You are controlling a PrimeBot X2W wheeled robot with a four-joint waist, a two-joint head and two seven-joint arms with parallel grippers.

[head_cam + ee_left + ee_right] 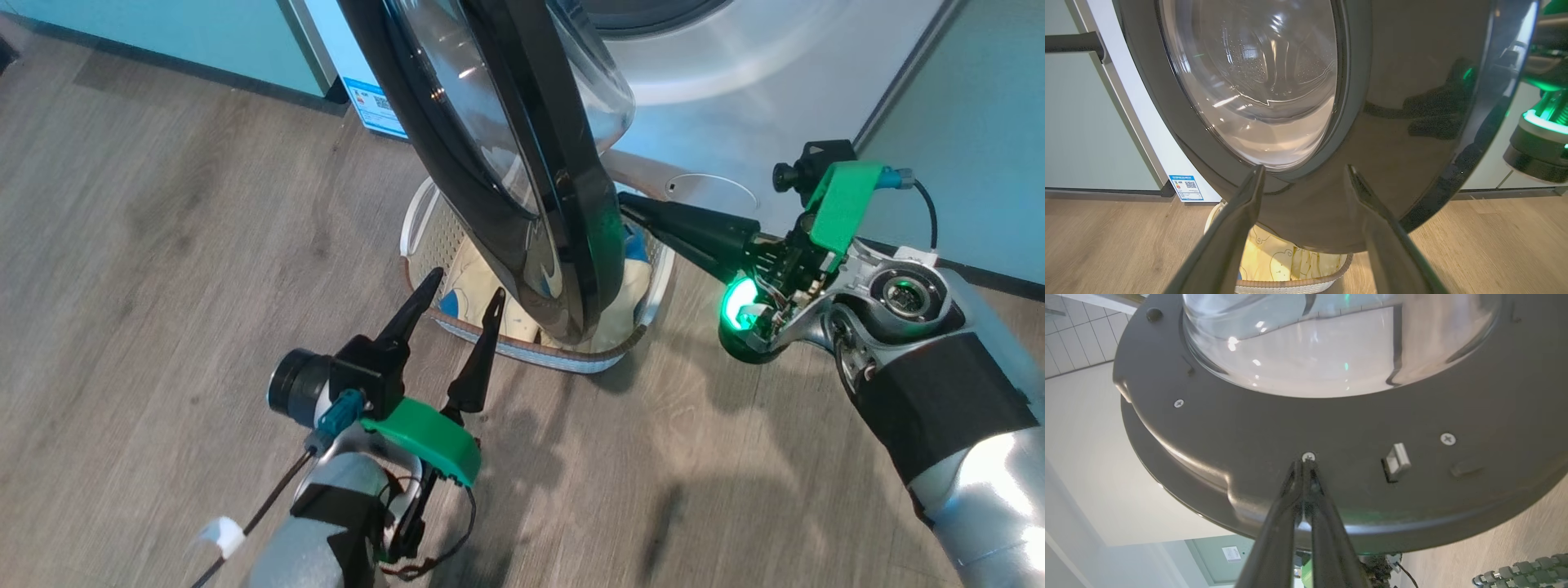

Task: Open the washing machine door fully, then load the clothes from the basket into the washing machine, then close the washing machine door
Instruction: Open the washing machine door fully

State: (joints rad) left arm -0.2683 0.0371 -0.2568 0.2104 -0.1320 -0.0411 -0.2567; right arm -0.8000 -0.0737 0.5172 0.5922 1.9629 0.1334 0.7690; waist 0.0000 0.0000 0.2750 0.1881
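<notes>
The washing machine door (563,245) stands part-way open, seen edge-on, its black rim hanging over the basket (571,359). Pale yellow clothes (624,306) lie in the basket. My right gripper (627,202) is shut, its tips pressed against the door's inner face (1331,424) beside a screw. My left gripper (464,287) is open, holding nothing, just short of the door's outer face (1412,122), fingers (1249,196) either side of the lower rim. The white washing machine (775,82) is behind. The basket (1290,283) and clothes (1274,261) show below the door.
Pale green cabinets (163,33) flank the machine on both sides. A blue-and-white sticker (1186,188) sits low on the machine's front. The door latch (1396,461) juts from the inner rim. Wooden floor (163,286) stretches to the left and in front.
</notes>
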